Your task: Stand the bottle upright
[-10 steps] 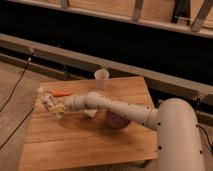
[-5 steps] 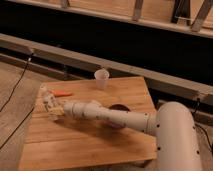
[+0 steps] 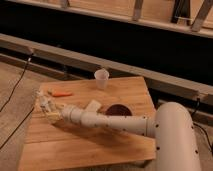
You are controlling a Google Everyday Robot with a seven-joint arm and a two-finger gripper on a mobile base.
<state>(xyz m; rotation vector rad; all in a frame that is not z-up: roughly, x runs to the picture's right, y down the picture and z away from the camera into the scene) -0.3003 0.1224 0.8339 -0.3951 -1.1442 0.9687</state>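
**woodbench_fan:** So where's it at with the bottle? Looks like the arm (image 3: pixel 107 120) is reaching all the way across the bench (image 3: pixel 95 150) to the left edge.

**gripper_nerd:** Yeah, the gripper (image 3: pixel 51 113) is sitting right at the far left side of the bench, and the bottle (image 3: pixel 44 103) is right there with it, slanting up and to the left from the gripper end. It's looking tilted to me, not flat and not properly upright either. I can't tell whether the bottom is touching the wood.

**woodbench_fan:** Is it actually holding it?

**gripper_nerd:** Honestly I can't tell how the jaws are standing. Gripper and bottle are overlapping, so I'm guessing it's got hold of it, but that's a guess.

**woodbench_fan:** So halfway-ish?

**gripper_nerd:** That's how I'm reading it. The reach looks done and the bottle seems to be partway up. What's left, I'd say: tipping it the rest of the way to vertical, setting the base flat on the bench, letting go and backing off without knocking it. It's close to the bench edge too, so I'd be worrying about that.

**woodbench_fan:** Other stuff in the way?

**gripper_nerd:** Nope. The paper cup (image 3: pixel 101 78) is standing well apart at the back, the orange thing (image 3: pixel 61 93) is lying near but clear, and the beige block (image 3: pixel 93 106) and dark round thing (image 3: pixel 118 110) are sitting behind the arm.
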